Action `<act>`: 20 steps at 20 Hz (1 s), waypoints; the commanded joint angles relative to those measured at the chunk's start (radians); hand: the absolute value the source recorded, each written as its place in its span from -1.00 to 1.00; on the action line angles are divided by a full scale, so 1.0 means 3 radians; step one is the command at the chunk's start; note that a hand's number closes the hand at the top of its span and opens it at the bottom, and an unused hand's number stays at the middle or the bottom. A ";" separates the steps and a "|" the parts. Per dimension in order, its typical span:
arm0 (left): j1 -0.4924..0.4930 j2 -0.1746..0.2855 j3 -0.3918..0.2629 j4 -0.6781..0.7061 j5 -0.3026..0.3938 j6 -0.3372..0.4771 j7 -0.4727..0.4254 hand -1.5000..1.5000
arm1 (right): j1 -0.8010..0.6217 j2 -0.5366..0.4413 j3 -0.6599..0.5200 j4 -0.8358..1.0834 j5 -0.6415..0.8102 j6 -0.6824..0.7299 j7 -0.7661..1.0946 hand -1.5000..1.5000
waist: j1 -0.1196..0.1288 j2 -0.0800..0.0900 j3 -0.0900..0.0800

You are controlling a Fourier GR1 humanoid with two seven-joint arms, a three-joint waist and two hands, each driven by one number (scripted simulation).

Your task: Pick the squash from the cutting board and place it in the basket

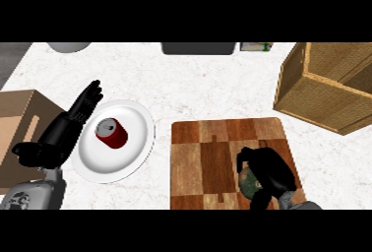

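Observation:
A dark green squash [249,180] lies at the near right of the wooden cutting board [203,157], mostly hidden by my right hand [270,170], whose fingers curl over and round it. The woven basket [327,88] stands at the far right of the counter, beyond the board. My left hand [69,125] rests open at the left, fingers straight and pointing away, beside a white plate.
A white plate [131,152] left of the board carries a red can [112,133]. A brown box [18,118] sits at the left edge. A grey bowl [69,47], a dark tray [200,47] and a small package [256,47] line the back edge.

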 commanded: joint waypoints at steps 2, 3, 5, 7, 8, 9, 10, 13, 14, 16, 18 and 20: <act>-0.0177 -0.0050 -0.0024 0.0131 -0.0055 0.0032 -0.0019 0.00 | -0.0104 -0.0017 0.0118 0.0207 0.0329 -0.0278 -0.0077 1.00 | 0.0000 0.0035 0.0033; -0.0037 -0.0038 -0.0024 0.0093 -0.0114 0.0058 -0.0062 0.00 | -0.0134 -0.0053 0.0091 0.0298 0.0345 -0.0337 -0.0167 1.00 | 0.0007 0.0035 0.0033; -0.0105 -0.0116 -0.0083 0.0088 -0.0158 0.0123 0.0062 0.00 | 0.0055 -0.0051 0.0122 -0.0043 0.0340 -0.0342 -0.0132 1.00 | -0.0007 0.0032 0.0033; 0.0048 0.0018 0.0057 0.0151 -0.0045 -0.0023 -0.0205 0.00 | -0.0040 0.0253 0.0132 0.0081 0.0488 -0.0345 0.0330 1.00 | 0.0005 0.0033 0.0032; -0.0046 -0.0072 -0.0032 0.0102 -0.0124 0.0078 -0.0087 0.00 | 0.0017 0.0325 0.0111 -0.0028 0.0471 -0.0240 0.0505 1.00 | -0.0005 0.0031 0.0032; -0.0064 -0.0089 -0.0082 -0.0148 -0.0097 0.0080 0.0172 0.00 | -0.0045 0.0480 0.0086 0.0102 0.0549 -0.0310 0.0708 1.00 | 0.0016 0.0027 0.0034; -0.0022 0.0047 0.0083 0.0007 0.0028 -0.0050 -0.0002 0.00 | -0.0010 0.0523 0.0036 0.0222 0.0600 -0.0393 0.0813 1.00 | 0.0017 0.0034 0.0033; -0.0122 -0.0005 0.0008 -0.0141 -0.0001 -0.0004 0.0190 0.00 | -0.0128 0.0536 0.0174 -0.0060 0.0336 -0.0354 0.1277 1.00 | 0.0021 0.0028 0.0035; -0.0040 0.0069 0.0114 0.0124 -0.0003 -0.0056 -0.0142 0.00 | -0.0097 0.0538 0.0183 0.0077 0.0334 -0.0576 0.1195 1.00 | 0.0012 0.0037 0.0033; -0.0171 -0.0031 0.0048 0.0144 -0.0023 0.0021 0.0034 0.00 | -0.0208 0.0540 0.0455 -0.0152 -0.0033 -0.0554 0.1563 1.00 | 0.0019 0.0038 0.0034; -0.0089 -0.0021 0.0000 -0.0141 -0.0033 0.0021 0.0171 0.00 | -0.0019 0.0543 0.0313 -0.0549 -0.0354 -0.0566 0.1438 1.00 | 0.0008 0.0019 0.0036; -0.0081 -0.0034 -0.0025 -0.0003 -0.0082 0.0019 0.0079 0.00 | -0.0237 0.0545 0.0358 -0.0580 -0.0608 -0.0821 0.1483 1.00 | 0.0018 0.0032 0.0036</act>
